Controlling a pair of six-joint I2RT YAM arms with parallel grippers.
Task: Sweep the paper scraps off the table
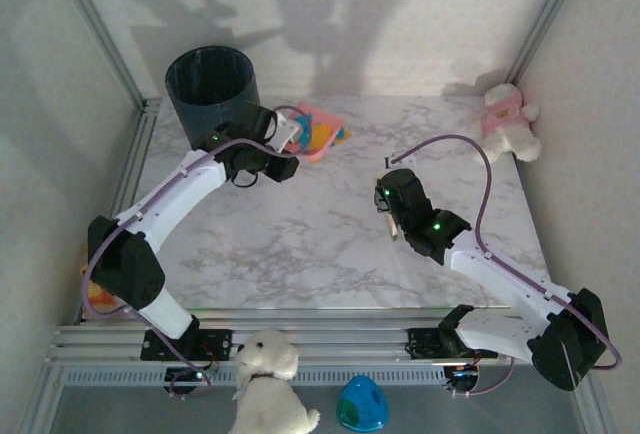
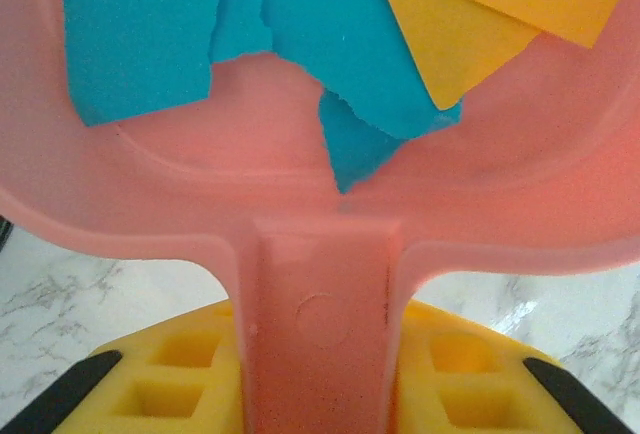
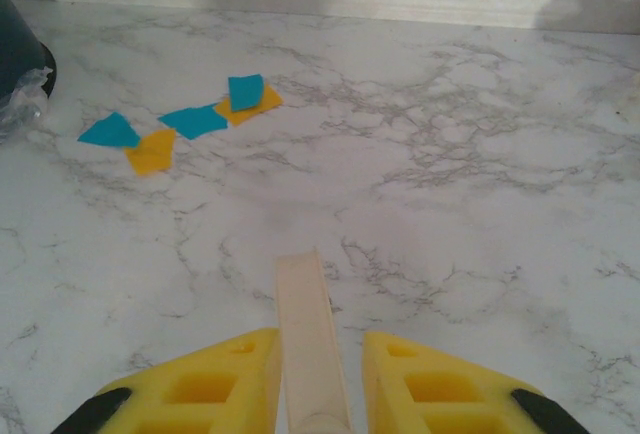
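Observation:
A pink dustpan (image 2: 320, 184) carries blue and orange paper scraps (image 2: 300, 34). My left gripper (image 2: 320, 354) is shut on its handle. From above, the dustpan (image 1: 322, 132) hangs beside the black bin, with the left gripper (image 1: 288, 139) in front of it. More paper scraps (image 3: 185, 122) lie in a small group on the marble table (image 3: 450, 154), ahead and to the left of my right gripper (image 3: 315, 364). That gripper is shut on a cream flat handle (image 3: 308, 324). In the top view the right gripper (image 1: 387, 202) is over the table's middle right.
A black bin (image 1: 212, 84) stands at the table's back left corner. A white plush in pink (image 1: 505, 119) sits at the back right. A white plush dog (image 1: 265, 384) and a blue egg shape (image 1: 362, 404) lie below the front rail.

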